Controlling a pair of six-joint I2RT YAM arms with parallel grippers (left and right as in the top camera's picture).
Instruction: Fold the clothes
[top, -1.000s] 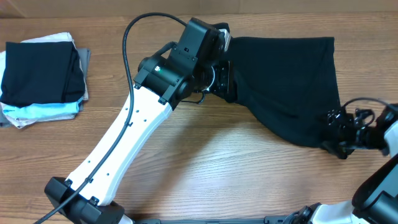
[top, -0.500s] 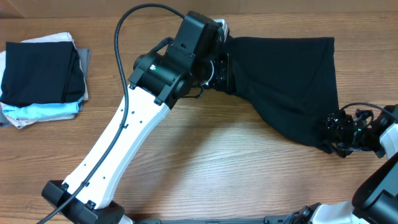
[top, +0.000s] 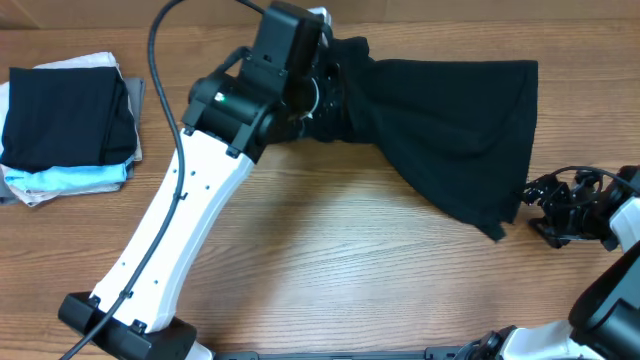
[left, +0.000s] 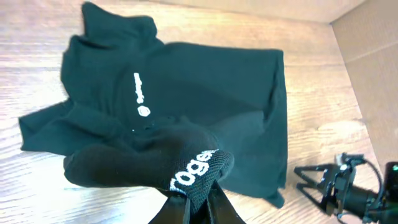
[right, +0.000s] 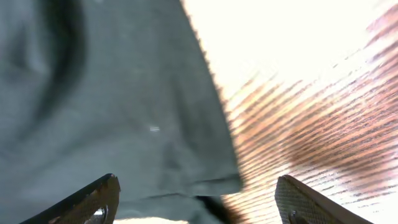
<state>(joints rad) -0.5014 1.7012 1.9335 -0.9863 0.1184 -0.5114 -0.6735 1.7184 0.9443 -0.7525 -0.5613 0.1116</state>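
While the left gripper pinches the lettered sleeve hem of the black T-shirt, the shirt spreads toward two o'clock. Its lower corner ends just beside the right gripper, whose jaws are spread wide at four o'clock. Bare table lies at six o'clock.

Folded garment stack on wooden table

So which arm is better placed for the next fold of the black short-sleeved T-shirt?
Probably left: the left pincer is shut on the lettered sleeve hem of the black short-sleeved T-shirt; the right pincer is open, holding nothing.
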